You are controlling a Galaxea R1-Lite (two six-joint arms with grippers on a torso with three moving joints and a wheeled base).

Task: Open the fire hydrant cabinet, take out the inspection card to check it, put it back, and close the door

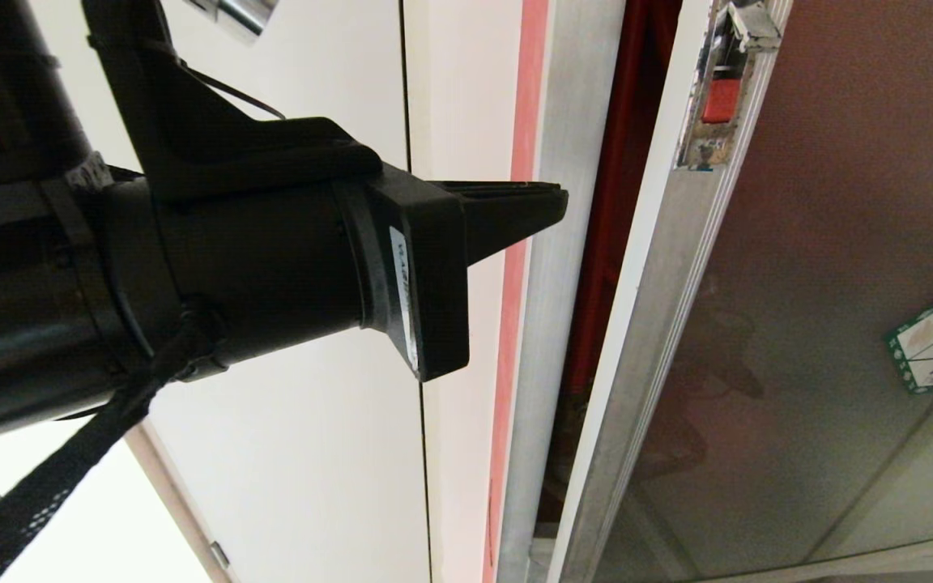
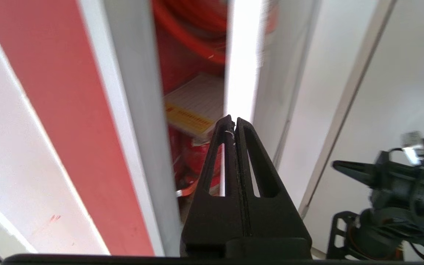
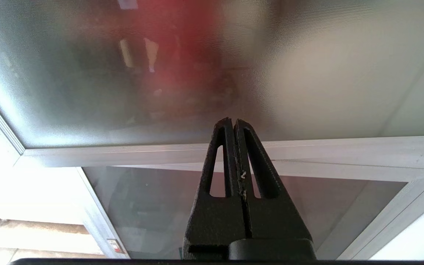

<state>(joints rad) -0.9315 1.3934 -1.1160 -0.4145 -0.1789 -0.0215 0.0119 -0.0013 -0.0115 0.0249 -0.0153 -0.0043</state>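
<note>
Currently: door ajar, a narrow gap | left gripper pressed closed, empty, at the door's edge | inspection card inside fire hydrant cabinet, untouched | right gripper closed, parked | left: widen, take, check, return, close

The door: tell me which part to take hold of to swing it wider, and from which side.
Judging by the frames, take the door by its free silver edge, coming in through the gap beside the cabinet frame. The door stands only slightly ajar, so that edge is exposed; the flat glass offers nothing to grip. The left gripper, shut, is already at the gap.
</note>
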